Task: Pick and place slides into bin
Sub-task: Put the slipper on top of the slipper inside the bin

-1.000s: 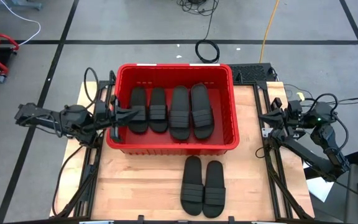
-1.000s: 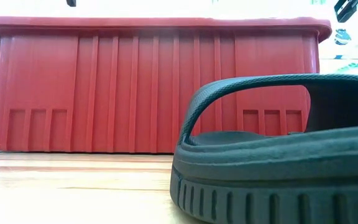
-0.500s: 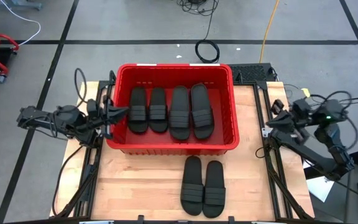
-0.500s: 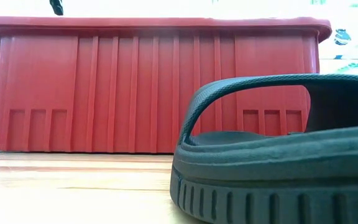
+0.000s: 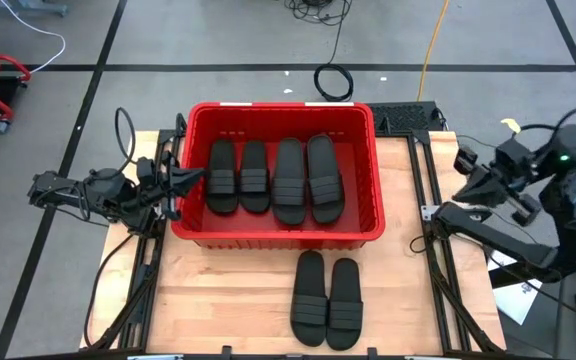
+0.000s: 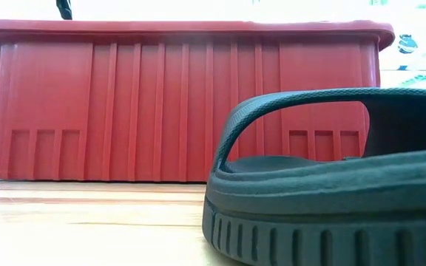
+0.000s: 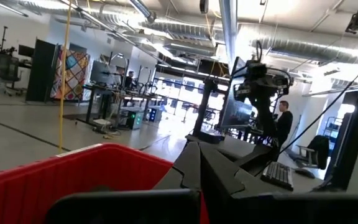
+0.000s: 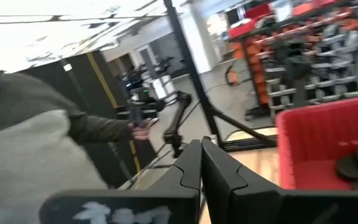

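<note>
Six slides are showing in the high view, and the biggest thing among them is the bin (image 5: 277, 232), which is sitting on the far half of the desk (image 5: 218, 300) with its far rim reaching the desk's back edge. Bare wood is lying open along both of its side walls and across most of the near half. Four slides (image 5: 291, 180) are lying side by side inside the bin, filling most of its floor. Two more slides (image 5: 327, 298) are resting as a pair on the desk just in front of the bin's near wall, right of centre, and are leaving the near left corner free. The left gripper (image 5: 196, 178), pressed together and holding nothing, is hovering over the bin's left rim. The right gripper (image 5: 438, 209), likewise pressed together and empty, is hanging by the desk's right edge.
</note>
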`<state>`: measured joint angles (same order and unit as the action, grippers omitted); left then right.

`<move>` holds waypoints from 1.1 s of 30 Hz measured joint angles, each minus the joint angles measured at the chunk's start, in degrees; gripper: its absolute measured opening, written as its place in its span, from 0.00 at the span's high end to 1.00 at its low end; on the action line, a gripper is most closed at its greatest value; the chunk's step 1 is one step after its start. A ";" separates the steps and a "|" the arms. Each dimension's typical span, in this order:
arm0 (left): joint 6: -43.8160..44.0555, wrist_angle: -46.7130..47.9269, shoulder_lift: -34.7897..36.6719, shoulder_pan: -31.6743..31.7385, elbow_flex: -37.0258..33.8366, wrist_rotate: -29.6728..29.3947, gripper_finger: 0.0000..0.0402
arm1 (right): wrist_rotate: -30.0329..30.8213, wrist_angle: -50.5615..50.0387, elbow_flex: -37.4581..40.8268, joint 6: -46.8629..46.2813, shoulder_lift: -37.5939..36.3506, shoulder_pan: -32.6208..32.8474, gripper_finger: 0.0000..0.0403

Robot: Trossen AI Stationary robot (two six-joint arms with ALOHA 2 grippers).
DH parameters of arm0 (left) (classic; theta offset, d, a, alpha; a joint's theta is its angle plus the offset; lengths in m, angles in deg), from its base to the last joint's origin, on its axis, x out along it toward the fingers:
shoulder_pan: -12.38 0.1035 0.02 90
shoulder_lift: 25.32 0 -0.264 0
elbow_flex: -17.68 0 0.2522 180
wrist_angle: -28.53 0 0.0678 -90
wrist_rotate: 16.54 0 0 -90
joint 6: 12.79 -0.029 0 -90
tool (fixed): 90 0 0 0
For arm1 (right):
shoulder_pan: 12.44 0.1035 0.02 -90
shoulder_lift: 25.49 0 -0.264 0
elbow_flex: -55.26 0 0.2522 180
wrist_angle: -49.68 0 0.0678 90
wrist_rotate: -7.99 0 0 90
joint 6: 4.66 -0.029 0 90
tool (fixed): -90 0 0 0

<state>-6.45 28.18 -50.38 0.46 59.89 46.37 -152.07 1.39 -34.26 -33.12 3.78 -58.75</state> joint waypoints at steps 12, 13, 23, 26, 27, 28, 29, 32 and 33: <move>1.72 0.72 -0.04 0.00 0.00 -0.92 0.99 | -0.04 -1.13 -9.50 3.83 13.04 -2.50 1.00; 1.72 0.72 -0.04 0.00 0.00 -1.09 1.00 | 0.51 -2.02 -9.16 4.14 14.46 -2.38 1.00; 2.02 0.70 -0.04 0.00 0.00 -1.46 1.00 | 14.79 -6.77 -4.18 21.80 21.90 15.41 1.00; 2.80 1.16 -0.04 0.00 0.00 -1.44 1.00 | 25.04 -4.54 -2.26 23.42 22.58 25.45 1.00; 2.85 1.59 -0.04 0.00 0.00 -1.44 1.00 | 29.03 -3.16 -1.39 23.42 22.72 28.86 1.00; 2.86 2.02 -0.05 0.00 0.00 -1.44 1.00 | 32.63 -2.17 -0.41 23.68 22.90 32.42 1.00; 2.90 2.34 -0.07 0.00 0.00 -1.44 1.00 | 35.27 -1.58 0.61 23.95 23.27 36.23 1.00; 3.23 2.51 -0.05 0.00 0.00 -1.44 0.99 | 45.51 -0.85 2.79 24.30 24.70 47.92 1.00; 3.23 2.50 -0.04 0.00 0.00 -1.44 1.00 | 49.56 -1.16 3.34 24.64 25.12 51.52 1.00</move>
<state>-3.22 30.69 -50.42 0.46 59.89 44.92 -102.51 0.23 -30.92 -8.48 28.90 -7.23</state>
